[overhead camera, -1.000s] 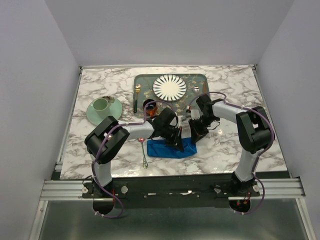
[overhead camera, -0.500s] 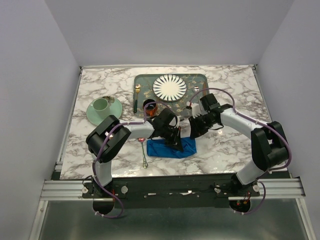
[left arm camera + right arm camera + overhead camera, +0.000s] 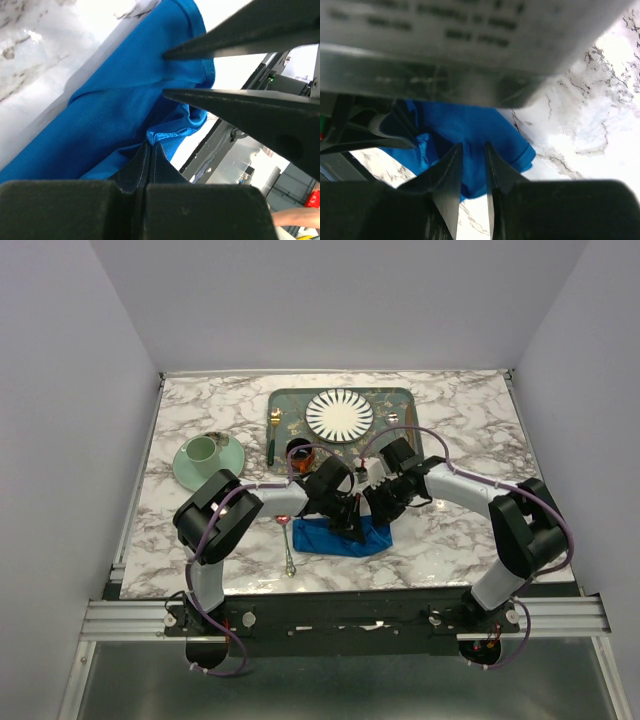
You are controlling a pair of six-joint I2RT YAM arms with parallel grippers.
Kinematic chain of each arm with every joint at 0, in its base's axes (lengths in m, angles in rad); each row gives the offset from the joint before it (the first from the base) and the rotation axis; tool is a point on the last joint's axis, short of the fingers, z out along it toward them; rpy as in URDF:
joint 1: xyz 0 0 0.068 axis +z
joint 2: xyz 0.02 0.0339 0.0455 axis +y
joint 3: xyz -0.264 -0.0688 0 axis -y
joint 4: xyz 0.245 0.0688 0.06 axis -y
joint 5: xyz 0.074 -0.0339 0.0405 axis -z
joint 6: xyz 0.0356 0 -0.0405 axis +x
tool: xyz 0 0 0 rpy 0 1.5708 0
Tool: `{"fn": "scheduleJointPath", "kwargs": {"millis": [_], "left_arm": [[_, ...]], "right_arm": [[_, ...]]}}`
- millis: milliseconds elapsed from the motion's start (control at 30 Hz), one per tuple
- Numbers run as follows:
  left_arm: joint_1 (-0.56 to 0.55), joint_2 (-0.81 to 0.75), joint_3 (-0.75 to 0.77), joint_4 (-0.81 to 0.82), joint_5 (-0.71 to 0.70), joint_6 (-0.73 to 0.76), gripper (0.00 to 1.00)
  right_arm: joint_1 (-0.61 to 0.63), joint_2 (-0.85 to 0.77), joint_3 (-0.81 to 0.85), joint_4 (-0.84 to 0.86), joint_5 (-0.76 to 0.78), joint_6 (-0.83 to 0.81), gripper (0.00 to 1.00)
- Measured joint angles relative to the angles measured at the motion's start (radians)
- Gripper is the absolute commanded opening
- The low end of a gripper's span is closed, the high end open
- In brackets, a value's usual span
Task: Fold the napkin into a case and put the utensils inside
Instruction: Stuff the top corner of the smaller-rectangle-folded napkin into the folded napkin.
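Observation:
The bright blue napkin [image 3: 340, 538] lies bunched on the marble near the front centre. My left gripper [image 3: 352, 527] is over its middle and, in the left wrist view, is shut [image 3: 150, 146] on a raised fold of the napkin [image 3: 115, 110]. My right gripper [image 3: 378, 510] hovers at the napkin's right part. Its fingers stand a narrow gap apart [image 3: 472, 147] with nothing between them, and the cloth [image 3: 470, 125] shows just beyond. Its fingertips [image 3: 172, 95] also show in the left wrist view. A thin spoon [image 3: 289, 555] lies left of the napkin. The fork is clearly seen.
A grey-green tray [image 3: 290, 400] at the back holds a striped white plate [image 3: 339, 415] and a gold fork with a dark handle [image 3: 271, 435]. A green cup on a saucer [image 3: 207, 460] stands at the left. A small dark cup [image 3: 298, 450] sits by the left arm.
My right gripper has turned and moved slightly left over the napkin's right part. The left gripper has kept its hold on the fold.

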Motion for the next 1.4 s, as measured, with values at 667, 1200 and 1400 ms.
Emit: {"fn": "scheduleJointPath", "kwargs": {"millis": [667,1200,1400], "left_arm": [[0.03,0.002,-0.001,-0.017,0.0,-0.011,0.0],[0.032,0.01,0.113,-0.103,0.0,-0.018,0.0],[0.035,0.045,0.166,-0.141,0.005,-0.026,0.0]], "right_arm": [[0.028,-0.013,0.034,-0.026,0.076,0.026,0.01],[0.028,-0.045,0.033,-0.036,0.074,0.026,0.01],[0.028,-0.045,0.033,-0.035,0.074,0.027,0.01]]}}
